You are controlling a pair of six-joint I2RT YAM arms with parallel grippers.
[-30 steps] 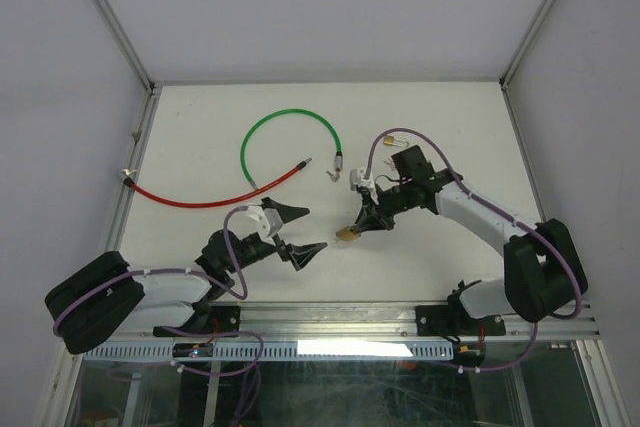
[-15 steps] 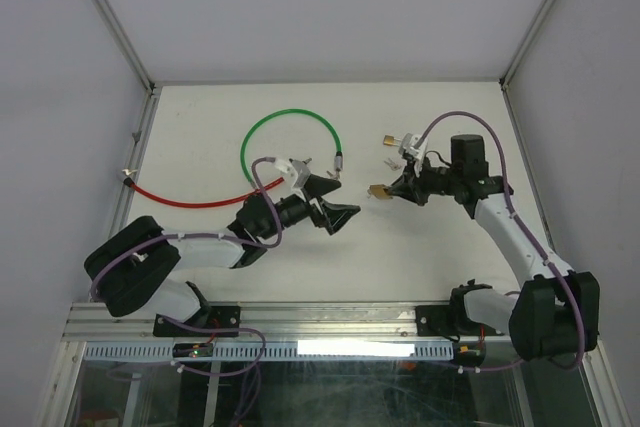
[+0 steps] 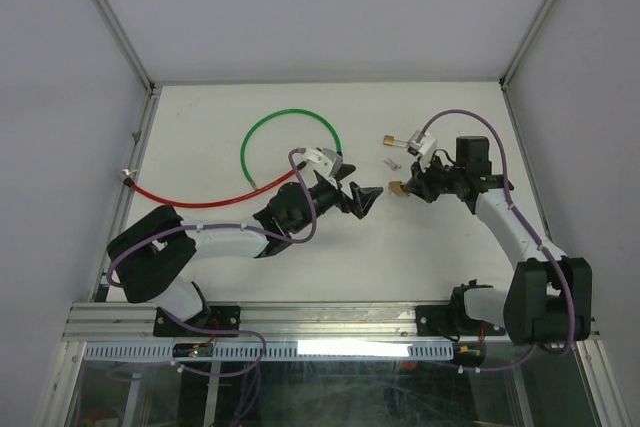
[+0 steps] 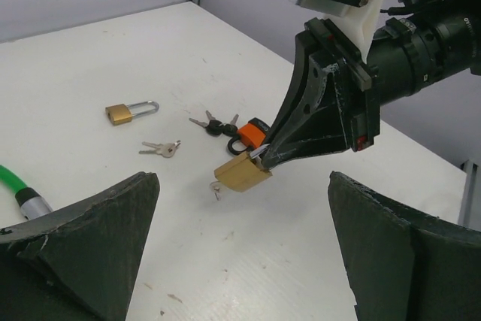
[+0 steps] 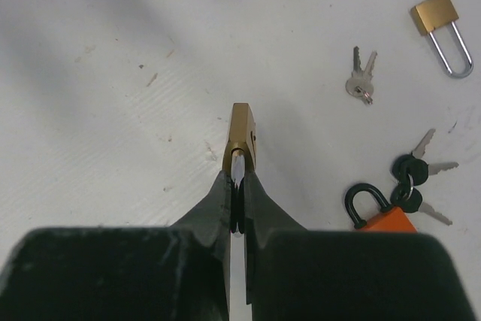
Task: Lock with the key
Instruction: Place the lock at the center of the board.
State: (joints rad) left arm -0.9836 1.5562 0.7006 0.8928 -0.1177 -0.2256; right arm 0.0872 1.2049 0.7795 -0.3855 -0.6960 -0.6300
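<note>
Compared with a second ago, the left arm is stretching much farther across the white tabletop (image 3: 200,117), past the green cable loop (image 3: 262,125). Its left gripper (image 3: 360,197) is now facing the right gripper (image 5: 238,186) with only a narrow gap between them, while the right arm is carrying its load from the near centre out towards the right. The left gripper is standing wide apart and holding nothing. The right gripper is pinching the small rectangular brass padlock (image 4: 242,173) by its top, fingers closed on what looks like the shackle, and is hanging it low over the table with its body aimed at the left gripper. This is looking like a move to set the padlock down and let it go, so the locking itself is not yet starting. A tiny silvery piece is showing at the padlock's lower corner; whether it is a seated key cannot be told. The pair of small silver keys (image 4: 160,147) and the bunch of black-headed keys (image 4: 214,124) are lying loose beyond it.
</note>
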